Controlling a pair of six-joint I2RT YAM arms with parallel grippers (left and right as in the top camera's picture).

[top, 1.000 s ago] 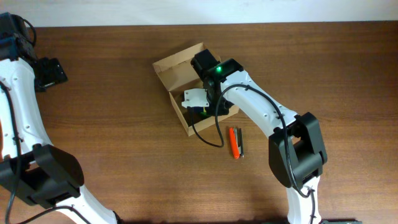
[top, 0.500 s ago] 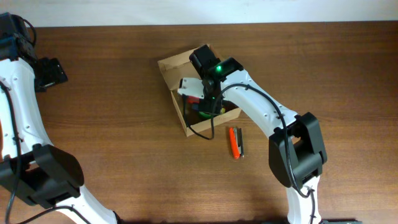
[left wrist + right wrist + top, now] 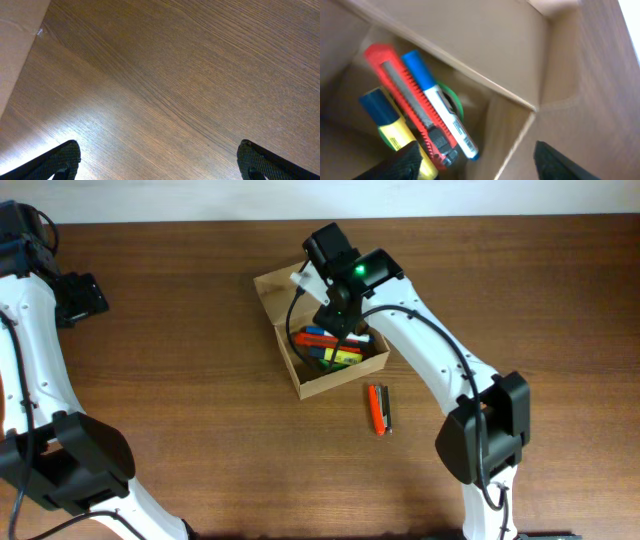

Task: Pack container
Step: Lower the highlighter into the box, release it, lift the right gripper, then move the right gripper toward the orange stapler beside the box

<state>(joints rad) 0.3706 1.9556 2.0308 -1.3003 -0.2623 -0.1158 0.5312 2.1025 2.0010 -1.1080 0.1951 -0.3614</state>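
Note:
The tan cardboard container (image 3: 281, 296) sits at mid-table with its lid flap open. Inside lie a red box cutter (image 3: 402, 97), a white marker with a blue cap (image 3: 442, 112), a yellow marker (image 3: 392, 132) and a green tape roll (image 3: 454, 100). My right gripper (image 3: 312, 280) hovers over the container's far side, open, with nothing between its fingers (image 3: 409, 161). In the right wrist view the container's wall (image 3: 470, 30) fills the top. My left gripper (image 3: 80, 295) is far off at the left, open over bare wood (image 3: 160, 100).
An orange cutter (image 3: 376, 408) with a dark pen beside it lies on the table just right of the container's near corner. The table's far edge runs close behind the container. A pale strip (image 3: 15, 50) shows at the left wrist view's top left.
My right gripper opened down inside the container, then rose and drew back toward its far edge, uncovering the contents. The container shifted slightly. The left arm has not moved.

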